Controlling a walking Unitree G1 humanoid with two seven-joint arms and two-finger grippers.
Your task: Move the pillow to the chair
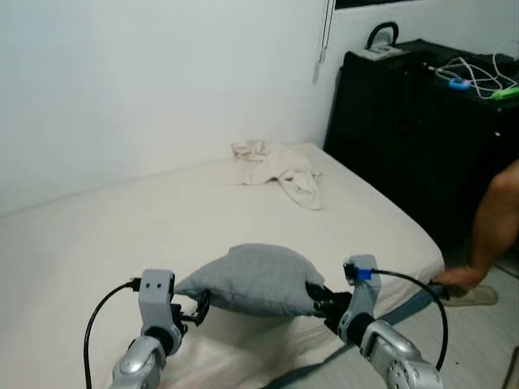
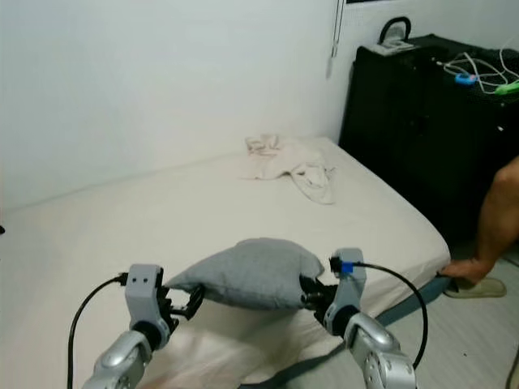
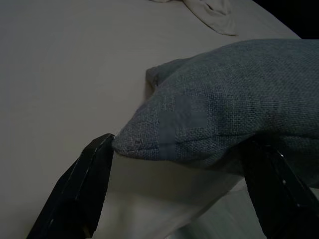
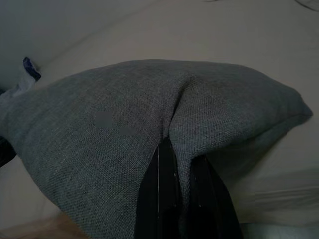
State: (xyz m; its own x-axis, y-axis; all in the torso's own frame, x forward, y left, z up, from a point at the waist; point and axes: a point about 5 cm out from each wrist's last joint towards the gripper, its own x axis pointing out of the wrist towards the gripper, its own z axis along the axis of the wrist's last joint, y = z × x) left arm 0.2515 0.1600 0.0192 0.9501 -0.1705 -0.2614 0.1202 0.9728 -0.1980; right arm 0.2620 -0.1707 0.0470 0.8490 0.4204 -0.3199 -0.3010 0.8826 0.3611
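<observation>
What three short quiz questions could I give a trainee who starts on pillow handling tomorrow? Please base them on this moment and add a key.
1. True or false: the right pincer is pinching a fold of the grey pillow.
2. The left pincer is: A) shut on the pillow's corner, B) open, one finger either side of the corner, C) resting on the crumpled cloth.
3. What does the pillow lie over?

Key
1. True; the right wrist view shows fabric bunched between its fingers.
2. B.
3. The bed, near its front edge.
</observation>
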